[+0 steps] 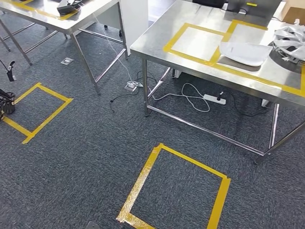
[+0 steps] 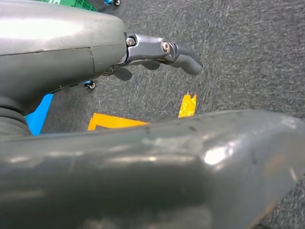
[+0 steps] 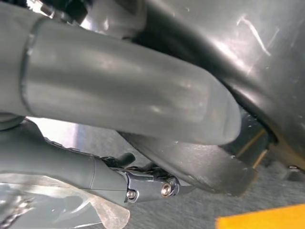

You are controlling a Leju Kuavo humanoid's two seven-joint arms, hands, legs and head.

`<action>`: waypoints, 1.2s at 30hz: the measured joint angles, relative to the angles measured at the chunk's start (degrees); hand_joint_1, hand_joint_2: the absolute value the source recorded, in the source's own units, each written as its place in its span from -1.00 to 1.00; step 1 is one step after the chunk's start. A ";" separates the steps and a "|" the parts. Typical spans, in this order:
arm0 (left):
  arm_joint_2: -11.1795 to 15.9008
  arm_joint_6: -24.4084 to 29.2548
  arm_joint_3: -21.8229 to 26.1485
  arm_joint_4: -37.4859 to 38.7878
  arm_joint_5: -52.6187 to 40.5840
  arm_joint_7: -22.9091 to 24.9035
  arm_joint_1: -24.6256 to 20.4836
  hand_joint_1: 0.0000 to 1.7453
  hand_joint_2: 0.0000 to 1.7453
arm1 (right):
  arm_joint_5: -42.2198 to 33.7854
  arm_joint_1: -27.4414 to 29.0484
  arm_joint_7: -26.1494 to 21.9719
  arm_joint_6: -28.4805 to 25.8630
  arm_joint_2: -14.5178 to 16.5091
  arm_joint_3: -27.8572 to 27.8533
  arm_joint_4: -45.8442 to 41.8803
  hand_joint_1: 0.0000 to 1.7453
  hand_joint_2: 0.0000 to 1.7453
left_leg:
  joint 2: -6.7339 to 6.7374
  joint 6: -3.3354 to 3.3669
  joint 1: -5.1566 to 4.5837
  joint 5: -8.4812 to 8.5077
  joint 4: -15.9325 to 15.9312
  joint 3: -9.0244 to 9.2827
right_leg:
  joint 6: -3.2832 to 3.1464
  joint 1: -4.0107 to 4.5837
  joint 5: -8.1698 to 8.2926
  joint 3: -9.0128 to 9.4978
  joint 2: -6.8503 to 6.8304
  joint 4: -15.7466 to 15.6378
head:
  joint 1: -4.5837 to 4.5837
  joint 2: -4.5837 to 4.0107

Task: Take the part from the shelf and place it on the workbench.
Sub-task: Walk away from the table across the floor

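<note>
While the head cam looks down at grey carpet (image 1: 90,157), I see the dark grey glossy moulded part (image 3: 201,167) low at my sides, well apart from the steel workbench (image 1: 251,78). R hand (image 3: 118,95) pinches its flat edge between thumb and fingers. L hand (image 2: 107,47) has fingers (image 2: 187,59) straight out alongside the part; can't tell if it grips. White curved shell (image 1: 244,52) lies on the bench, by yellow tape.
</note>
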 joint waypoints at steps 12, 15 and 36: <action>0.44 -2.42 -0.03 0.17 -0.75 0.75 0.46 -1.00 -1.00 | 0.10 0.33 0.10 0.55 0.03 0.23 0.01 -1.00 -1.00 | 5.49 -2.32 0.40 -3.71 12.25 -5.53 | -1.58 0.10 -0.37 0.91 -8.28 -1.10 | -0.88 0.00; 0.67 -2.98 -0.07 0.17 -1.17 0.88 0.32 -1.00 -1.00 | 0.30 0.41 0.12 0.76 0.03 0.23 0.01 -1.00 -1.00 | 8.68 -1.30 -0.23 -0.66 2.33 -0.47 | -1.08 0.60 -0.96 0.89 -9.85 -1.02 | -0.94 0.00; 0.78 -6.64 -0.29 0.35 -1.36 1.25 0.40 -1.00 -1.00 | 1.32 -0.34 0.01 1.99 -0.16 0.64 -0.01 -1.00 -1.00 | 1.35 -1.48 -0.34 -1.59 4.01 -3.19 | -1.54 -0.08 0.15 -0.22 -2.73 -0.50 | -0.66 0.00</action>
